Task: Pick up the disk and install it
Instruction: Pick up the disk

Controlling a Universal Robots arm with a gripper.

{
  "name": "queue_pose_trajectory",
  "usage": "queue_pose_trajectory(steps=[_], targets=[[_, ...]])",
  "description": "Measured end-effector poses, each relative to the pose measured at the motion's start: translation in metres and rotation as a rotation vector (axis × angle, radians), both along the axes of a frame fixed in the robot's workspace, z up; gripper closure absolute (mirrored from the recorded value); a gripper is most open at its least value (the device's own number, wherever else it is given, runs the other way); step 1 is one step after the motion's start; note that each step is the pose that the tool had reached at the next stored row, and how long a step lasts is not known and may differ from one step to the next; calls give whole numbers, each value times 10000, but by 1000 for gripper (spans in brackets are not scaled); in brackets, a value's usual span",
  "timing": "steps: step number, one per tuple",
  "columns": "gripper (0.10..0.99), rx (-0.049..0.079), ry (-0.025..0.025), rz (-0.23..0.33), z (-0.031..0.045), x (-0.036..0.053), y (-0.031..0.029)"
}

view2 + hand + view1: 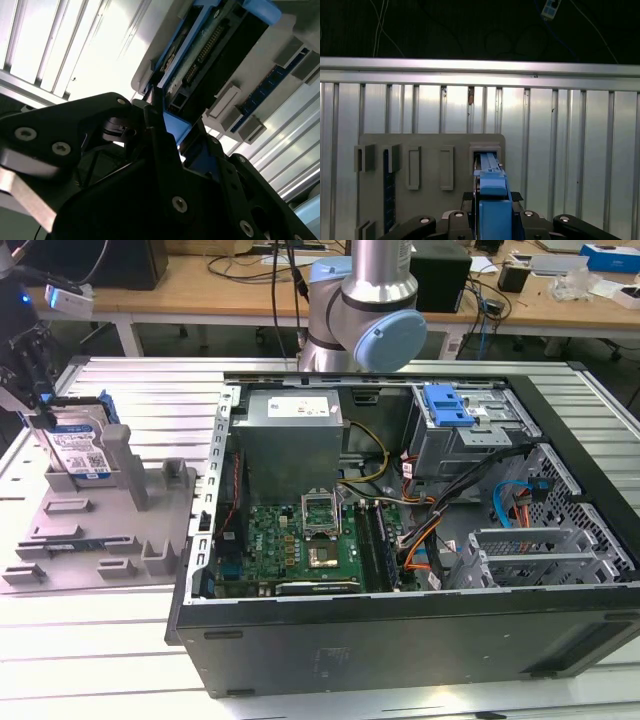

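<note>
The task is sitting at its pick-up stage: the gripper (pixel 40 412) is pinching the top edge of the disk (pixel 85 448), which is standing upright in the grey holder tray (pixel 110 540) at the exterior view's left, well apart from the open computer case (pixel 400 650). Lifting and installing are not yet done. The disk is showing a silver body, a blue-and-white label and a bright blue bracket (pixel 492 197).
</note>
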State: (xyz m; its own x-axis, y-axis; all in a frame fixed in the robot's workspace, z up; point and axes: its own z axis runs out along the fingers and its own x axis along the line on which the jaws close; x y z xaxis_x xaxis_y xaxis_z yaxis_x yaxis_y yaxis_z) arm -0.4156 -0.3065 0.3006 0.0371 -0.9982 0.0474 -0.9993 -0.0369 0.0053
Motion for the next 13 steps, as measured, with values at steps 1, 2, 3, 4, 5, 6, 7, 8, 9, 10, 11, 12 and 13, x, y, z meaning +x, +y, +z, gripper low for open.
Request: queue_pose_trajectory(steps=[1,2,3,4,5,6,7,8,9,10,11,12,13], targets=[[718,0,0,0,0,0,0],[718,0,-1,0,-1,0,0],[718,0,0,0,0,0,0],[718,0,0,0,-1,0,0],[718,0,0,0,-1,0,0],[718,-1,0,0,-1,0,0],[718,0,0,0,-1,0,0],[718,0,0,0,-1,0,0],[718,0,-2,0,-1,0,0],[718,1,-4,-1,1,0,0],[718,1,-4,-1,6,0,-1],[718,0,-1,0,20,0,-1],[718,1,-2,0,29,0,-1]])
